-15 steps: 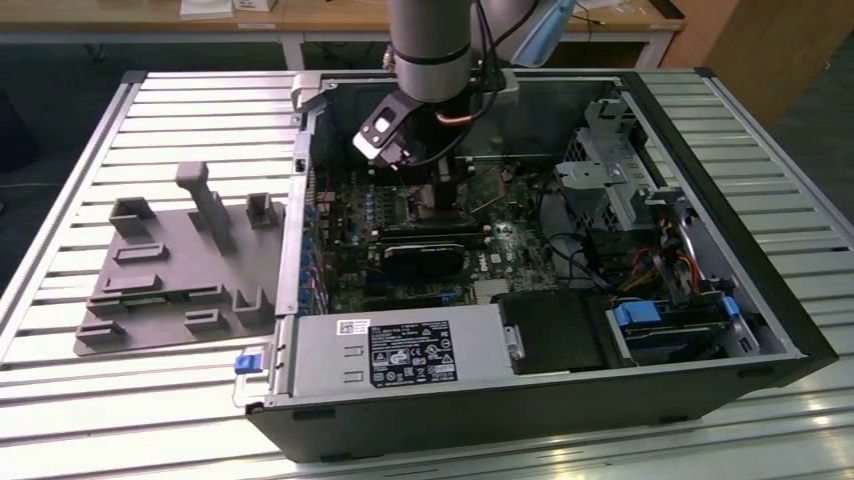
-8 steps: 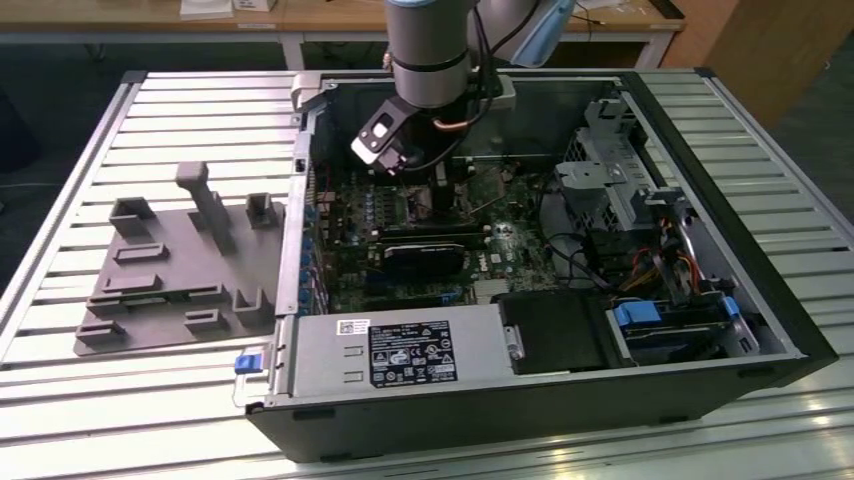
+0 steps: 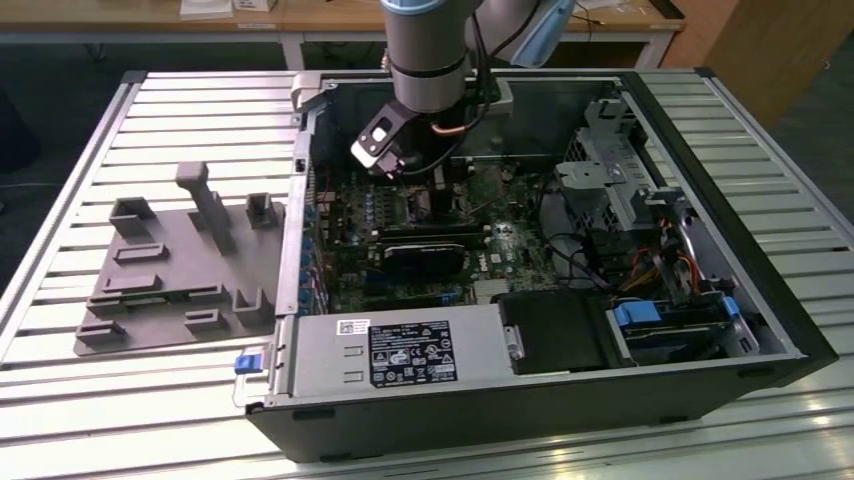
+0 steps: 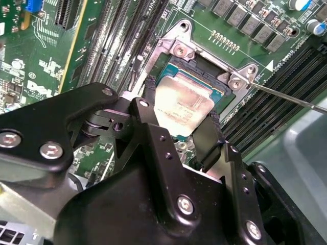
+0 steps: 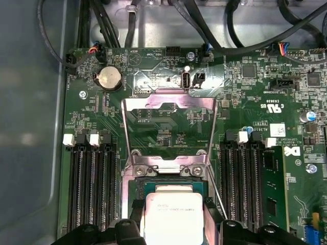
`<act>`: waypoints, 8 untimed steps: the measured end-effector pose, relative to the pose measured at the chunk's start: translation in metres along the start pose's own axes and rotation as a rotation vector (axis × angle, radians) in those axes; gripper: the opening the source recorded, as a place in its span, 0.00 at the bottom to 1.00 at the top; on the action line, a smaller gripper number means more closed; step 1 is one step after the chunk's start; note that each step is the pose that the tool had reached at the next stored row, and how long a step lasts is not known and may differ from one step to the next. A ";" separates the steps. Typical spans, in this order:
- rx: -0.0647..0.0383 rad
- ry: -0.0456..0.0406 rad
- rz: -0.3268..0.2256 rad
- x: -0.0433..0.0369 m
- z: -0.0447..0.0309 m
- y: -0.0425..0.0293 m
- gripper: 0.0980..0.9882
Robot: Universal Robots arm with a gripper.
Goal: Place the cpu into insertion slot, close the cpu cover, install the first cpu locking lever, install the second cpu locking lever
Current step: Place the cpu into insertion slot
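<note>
**Item 1, end effector** (image 4: 180, 117): My black fingers (image 4: 209, 140) are closed in on two opposite edges of the cpu (image 5: 172, 213). The second wrist view shows no gap at either edge, so I judge it clamped on the chip.

**Item 2, cpu:** It is held flat between my fingers with its pale metal face up. It is square, so it has no long axis to line up. Its edges run roughly parallel to the slot's rim.

**Item 3, insertion slot** (image 4: 202, 69): It is set in the green board directly beneath the cpu. The chip hides most of the dark centre, and a strip of socket shows past its far edge. The slot lies straight down from my grip, not off to any side. I cannot tell whether the chip is seated or sits slightly above the contacts.

**Item 4, cpu cover** (image 5: 179, 94): It is swung open on its hinge, on the side of the slot away from my fingers, and board shows through its window. I cannot tell how far back it leans.

**Item 5, locking lever** (image 4: 286, 96): This thin wire rod runs out from a corner of the slot's rim. By my judgement it is unlatched.

**Item 6, surroundings:** In the exterior view my arm (image 3: 427, 50) enters the open computer case (image 3: 534, 430) at upper centre of the frame. A grey tray (image 3: 147, 300) lies at the exterior view's left on the slatted worktop (image 3: 134, 425).
</note>
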State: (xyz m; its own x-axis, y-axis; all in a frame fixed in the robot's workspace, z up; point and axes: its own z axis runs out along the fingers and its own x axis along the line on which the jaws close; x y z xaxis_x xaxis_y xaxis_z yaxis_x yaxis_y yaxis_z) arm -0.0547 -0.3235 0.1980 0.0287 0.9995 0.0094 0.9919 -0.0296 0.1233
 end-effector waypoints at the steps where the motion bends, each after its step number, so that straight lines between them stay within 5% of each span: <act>1: 0.000 0.0000 0.001 0.0003 0.0007 -0.0001 0.49; 8: 0.000 0.0003 -0.003 0.0026 0.0034 -0.0005 0.49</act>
State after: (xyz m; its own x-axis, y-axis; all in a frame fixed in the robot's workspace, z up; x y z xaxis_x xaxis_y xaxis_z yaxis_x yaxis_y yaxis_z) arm -0.0548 -0.3208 0.1946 0.0252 0.9996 0.0094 0.9920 -0.0262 0.1232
